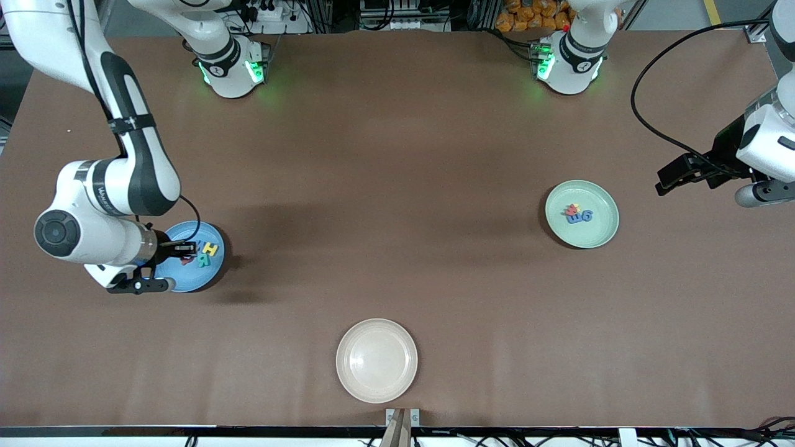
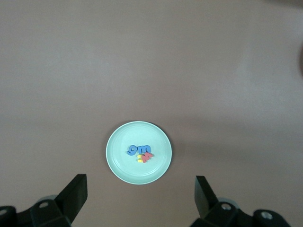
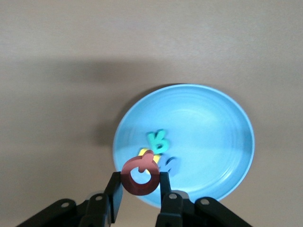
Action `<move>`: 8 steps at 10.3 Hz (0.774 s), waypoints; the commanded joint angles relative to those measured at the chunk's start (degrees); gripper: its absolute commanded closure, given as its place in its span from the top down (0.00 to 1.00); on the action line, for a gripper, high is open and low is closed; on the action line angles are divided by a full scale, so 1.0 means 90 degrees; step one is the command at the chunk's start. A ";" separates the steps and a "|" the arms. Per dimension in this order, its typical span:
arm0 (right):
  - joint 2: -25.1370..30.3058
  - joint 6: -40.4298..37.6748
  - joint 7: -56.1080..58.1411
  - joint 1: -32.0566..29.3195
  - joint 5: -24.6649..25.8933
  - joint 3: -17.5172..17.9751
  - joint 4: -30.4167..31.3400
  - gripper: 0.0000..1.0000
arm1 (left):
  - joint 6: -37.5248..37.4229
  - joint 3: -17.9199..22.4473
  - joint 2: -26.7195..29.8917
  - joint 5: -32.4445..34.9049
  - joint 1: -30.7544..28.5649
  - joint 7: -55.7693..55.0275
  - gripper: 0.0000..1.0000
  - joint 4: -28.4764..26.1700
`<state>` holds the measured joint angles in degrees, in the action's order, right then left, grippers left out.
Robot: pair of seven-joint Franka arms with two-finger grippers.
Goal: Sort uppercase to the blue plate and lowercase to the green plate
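Right wrist view: right gripper [image 3: 140, 182] clenched on the red Q [image 3: 140, 176] above the blue plate [image 3: 213, 137]; left gripper [image 2: 141, 194], released, waits high above the green plate [image 2: 118, 161]

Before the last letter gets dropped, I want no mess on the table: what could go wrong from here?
1. The right gripper holds the red Q over the blue plate, inside its rim; released too far to the side, it might land on the edge and roll off.
2. It could fall onto the teal R and blue W lying below and bounce.
The left gripper waits open above the green plate.
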<state>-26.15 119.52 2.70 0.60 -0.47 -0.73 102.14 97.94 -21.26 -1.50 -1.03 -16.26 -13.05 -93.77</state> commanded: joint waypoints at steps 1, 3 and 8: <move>0.0034 0.0420 0.0284 0.0030 -0.0007 -0.0123 0.0427 0.00 | -0.0121 -0.0021 0.0001 -0.0091 -0.0010 -0.0083 1.00 0.0097; 0.0345 0.0656 0.0441 0.0012 -0.0017 -0.0290 0.0779 0.99 | -0.0121 -0.0021 -0.0009 -0.0081 -0.0010 -0.0083 1.00 0.0097; 0.1730 -0.0476 0.0598 -0.0223 -0.0036 -0.0290 0.0721 1.00 | -0.0150 -0.0021 0.0000 -0.0101 -0.0019 -0.0083 1.00 0.0077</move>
<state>-16.53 117.18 7.27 -0.69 -0.42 -3.83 106.53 97.79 -21.28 -1.58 -1.03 -16.29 -13.06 -93.75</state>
